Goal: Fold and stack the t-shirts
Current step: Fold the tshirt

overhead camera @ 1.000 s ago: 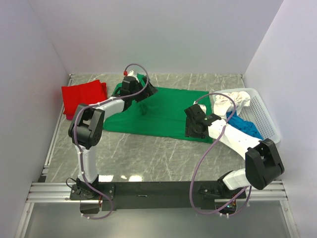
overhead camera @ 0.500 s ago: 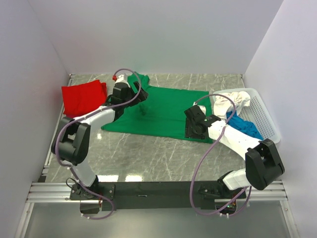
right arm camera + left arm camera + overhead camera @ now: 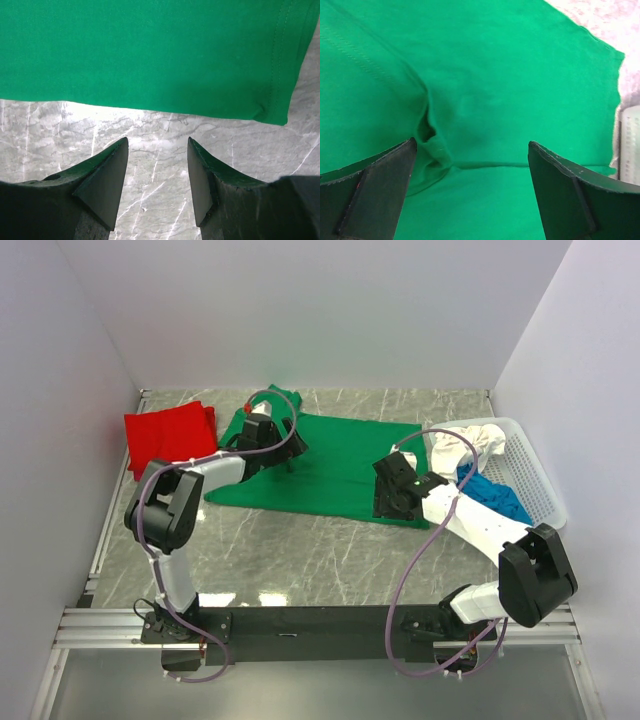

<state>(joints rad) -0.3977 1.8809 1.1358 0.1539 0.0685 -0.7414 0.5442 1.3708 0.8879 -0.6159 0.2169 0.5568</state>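
A bright green cloth t-shirt [image 3: 345, 465] lies flat on the grey marble tabletop [image 3: 320, 550]. The right gripper [image 3: 157, 142], jaws apart, hangs at its near hem [image 3: 150, 95] (bare marble nearer). The left gripper [image 3: 471, 145], jaws wide, hangs over a crease [image 3: 427, 127].

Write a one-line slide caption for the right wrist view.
Open right gripper poised over marble table, near hem of green t-shirt.

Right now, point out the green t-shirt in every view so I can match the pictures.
Top external: green t-shirt spread flat mid-table, between the red shirt and the basket.
Left wrist: green t-shirt fills nearly the whole picture, creased at left.
Right wrist: green t-shirt fills the upper half, hem corner at right.
Shared landmark: marble tabletop bordering its edge.
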